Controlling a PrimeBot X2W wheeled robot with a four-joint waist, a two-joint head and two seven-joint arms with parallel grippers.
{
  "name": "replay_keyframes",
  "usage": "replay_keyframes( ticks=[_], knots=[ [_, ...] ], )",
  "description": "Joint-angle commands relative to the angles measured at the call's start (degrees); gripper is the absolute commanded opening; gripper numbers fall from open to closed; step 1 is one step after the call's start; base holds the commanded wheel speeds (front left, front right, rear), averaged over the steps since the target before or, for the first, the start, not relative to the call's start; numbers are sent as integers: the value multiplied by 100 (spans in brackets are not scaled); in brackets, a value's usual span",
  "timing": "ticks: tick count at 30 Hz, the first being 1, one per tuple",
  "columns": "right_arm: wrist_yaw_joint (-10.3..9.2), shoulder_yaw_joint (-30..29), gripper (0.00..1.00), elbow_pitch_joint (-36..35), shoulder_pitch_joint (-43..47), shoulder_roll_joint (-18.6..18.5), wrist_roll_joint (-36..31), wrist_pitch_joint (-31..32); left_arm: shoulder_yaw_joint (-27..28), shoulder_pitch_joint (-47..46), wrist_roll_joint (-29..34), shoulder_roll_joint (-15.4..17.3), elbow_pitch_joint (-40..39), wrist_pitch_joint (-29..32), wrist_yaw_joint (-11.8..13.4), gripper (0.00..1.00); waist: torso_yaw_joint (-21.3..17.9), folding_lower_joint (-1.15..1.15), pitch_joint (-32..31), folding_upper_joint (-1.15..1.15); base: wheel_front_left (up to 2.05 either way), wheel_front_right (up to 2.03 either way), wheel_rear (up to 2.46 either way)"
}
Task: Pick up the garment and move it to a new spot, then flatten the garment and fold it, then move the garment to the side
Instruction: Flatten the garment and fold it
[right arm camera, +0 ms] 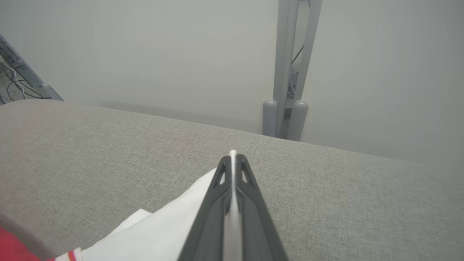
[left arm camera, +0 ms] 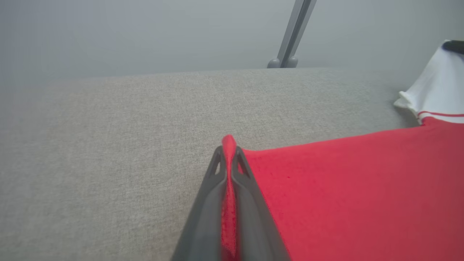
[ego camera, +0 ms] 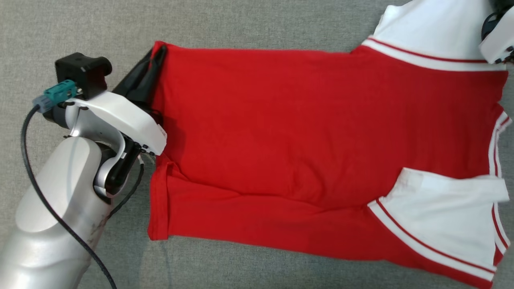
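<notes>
Garment, a red jersey T-shirt with white, red-striped sleeves (ego camera: 313, 140), lies spread over the centre and right of the frame on the grey woven surface (ego camera: 80, 32). At upper left the left gripper (left arm camera: 228, 152) is clamped on its red hem corner. At upper right the right gripper (right arm camera: 232, 157) pinches a white sleeve edge.

Matt red knit garment (ego camera: 281, 132) on coarse grey woven cloth surface (ego camera: 80, 32).
</notes>
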Motion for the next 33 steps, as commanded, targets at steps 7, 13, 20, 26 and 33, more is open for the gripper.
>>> replay_keyframes(
  ticks=[7, 13, 20, 26, 33],
  knots=[
    [-2, -163, 0, -814, 356, -324, 128, -256, 189, 333, -1, 350, -698, 47, 278, 0, -187, 0, -208, 0, 0, 0, 0],
    [-2, -341, 0, -1440, 914, -318, 227, -139, 226, 720, -76, 515, -1236, 203, 447, 0, -298, 0, -282, 0, 0, 0, 0],
    [-2, -772, 0, -2426, 1963, -268, 512, 87, 324, 1362, -270, 686, -1844, 266, 579, 0, -410, 0, -419, 0, 0, 0, 0],
    [-1, -1624, 0, -3747, 3683, -59, 656, 376, 539, 2315, -508, 915, -2664, 293, 863, 0, -502, 0, -585, 0, 0, 0, 0],
    [-1, -2418, 0, -4670, 5319, 632, 665, 722, 665, 3027, -778, 1044, -3092, 374, 1023, 0, -508, 0, -653, 0, 0, 0, 0]
  ],
)
